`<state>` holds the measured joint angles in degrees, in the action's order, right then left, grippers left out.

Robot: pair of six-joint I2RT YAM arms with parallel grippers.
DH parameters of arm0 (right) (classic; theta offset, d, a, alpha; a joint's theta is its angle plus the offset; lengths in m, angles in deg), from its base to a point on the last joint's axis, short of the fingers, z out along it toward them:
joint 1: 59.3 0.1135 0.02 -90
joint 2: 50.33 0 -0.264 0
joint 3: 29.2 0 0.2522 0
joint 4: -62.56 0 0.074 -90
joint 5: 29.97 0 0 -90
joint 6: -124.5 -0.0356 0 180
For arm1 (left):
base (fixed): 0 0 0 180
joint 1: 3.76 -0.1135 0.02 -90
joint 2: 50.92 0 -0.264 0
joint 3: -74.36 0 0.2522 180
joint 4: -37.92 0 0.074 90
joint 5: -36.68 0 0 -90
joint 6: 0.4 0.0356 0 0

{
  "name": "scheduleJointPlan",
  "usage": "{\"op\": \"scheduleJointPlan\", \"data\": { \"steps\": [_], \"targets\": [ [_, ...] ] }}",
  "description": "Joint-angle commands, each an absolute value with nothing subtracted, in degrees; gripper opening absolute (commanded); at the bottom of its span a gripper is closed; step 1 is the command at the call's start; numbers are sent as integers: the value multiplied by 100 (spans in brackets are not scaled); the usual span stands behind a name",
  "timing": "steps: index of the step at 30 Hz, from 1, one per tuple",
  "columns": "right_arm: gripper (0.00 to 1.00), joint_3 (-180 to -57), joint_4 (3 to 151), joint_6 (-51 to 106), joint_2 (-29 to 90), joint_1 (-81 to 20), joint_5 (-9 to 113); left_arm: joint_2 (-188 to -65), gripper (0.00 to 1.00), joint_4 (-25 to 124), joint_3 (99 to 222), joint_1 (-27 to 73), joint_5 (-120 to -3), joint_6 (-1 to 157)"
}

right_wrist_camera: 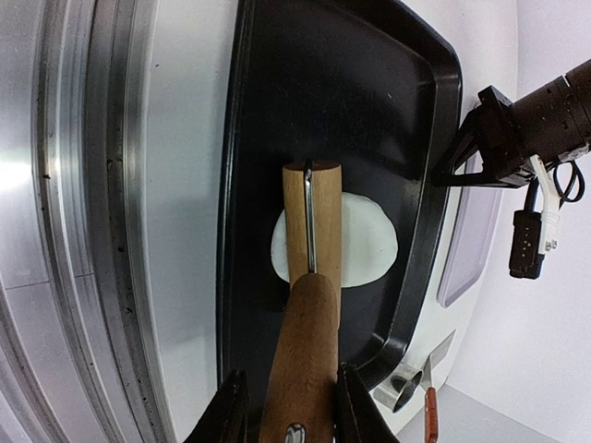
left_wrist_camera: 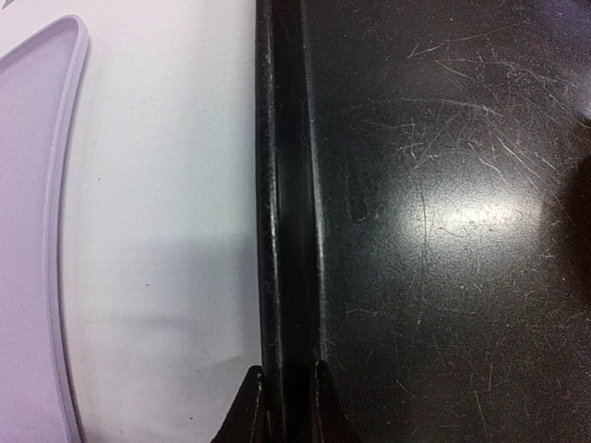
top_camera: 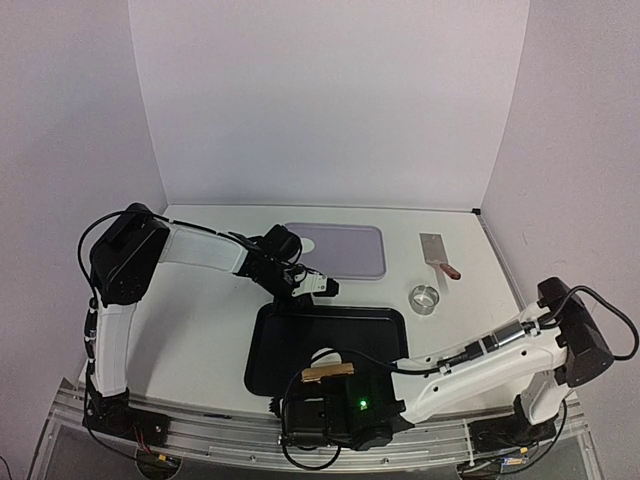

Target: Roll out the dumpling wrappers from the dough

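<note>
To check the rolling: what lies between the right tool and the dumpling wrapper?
The wooden rolling pin, held in the right tool, lies over the dumpling wrapper; right wrist view shows it.

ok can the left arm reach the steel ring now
Probably not yet: left gripper is shut on the black tray's rim and must let go first; the steel ring sits right of the tray.

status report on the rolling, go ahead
Left gripper shut on black tray rim. Right gripper shut on rolling pin, pin over the dumpling wrapper. Nothing blocking the pin.
</note>
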<state>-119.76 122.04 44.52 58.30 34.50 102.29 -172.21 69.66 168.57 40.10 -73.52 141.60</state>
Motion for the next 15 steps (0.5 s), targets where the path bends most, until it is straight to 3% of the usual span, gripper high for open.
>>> {"op": "scheduleJointPlan", "data": {
  "steps": [1,15],
  "targets": [
    [0,-11661,12863,4063,6302,3805,7952,-17361,0,6801,16840,3955,-6745,14464],
    [0,-11759,13227,3838,6134,4034,8383,-17359,0,6805,16813,3957,-6710,14489]
  ]
}}
